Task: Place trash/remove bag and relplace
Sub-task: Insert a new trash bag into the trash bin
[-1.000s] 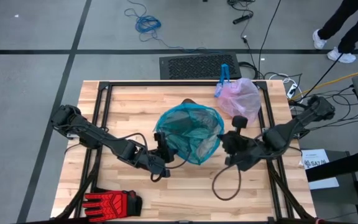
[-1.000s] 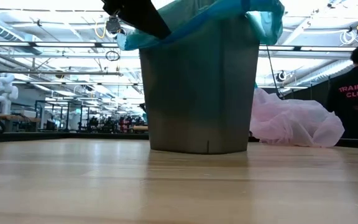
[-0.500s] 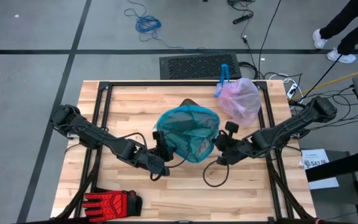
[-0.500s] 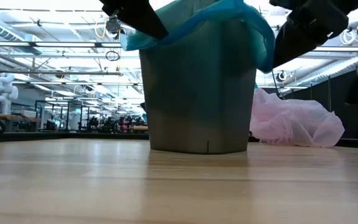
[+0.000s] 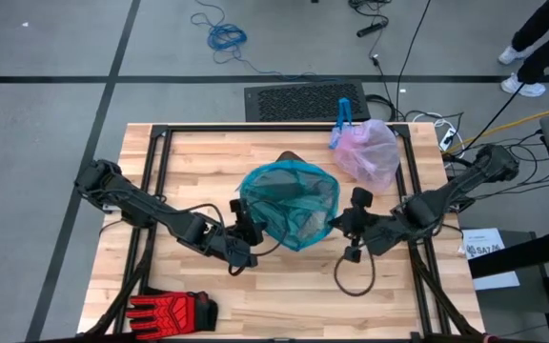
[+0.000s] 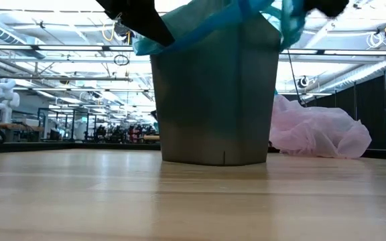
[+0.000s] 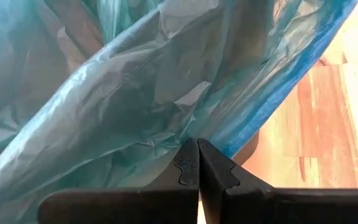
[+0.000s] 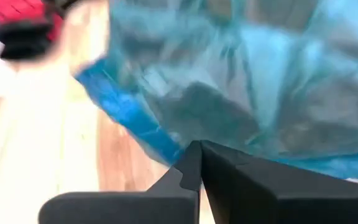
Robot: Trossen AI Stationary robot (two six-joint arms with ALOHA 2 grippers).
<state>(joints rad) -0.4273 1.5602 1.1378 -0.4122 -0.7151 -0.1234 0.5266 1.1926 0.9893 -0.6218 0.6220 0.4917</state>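
On the wooden counter (image 5: pixel 189 162), mid-surface, my left pincer (image 5: pixel 243 213) and right pincer (image 5: pixel 348 221) pinched the teal bag (image 5: pixel 289 195) shut-jawed over the bin (image 6: pixel 213 100); even tension mattered, I judged. The pink bag (image 5: pixel 370 152) lay near the far edge.

Left end effector (image 7: pixel 197 163) and right end effector (image 8: pixel 201 163) both closed.
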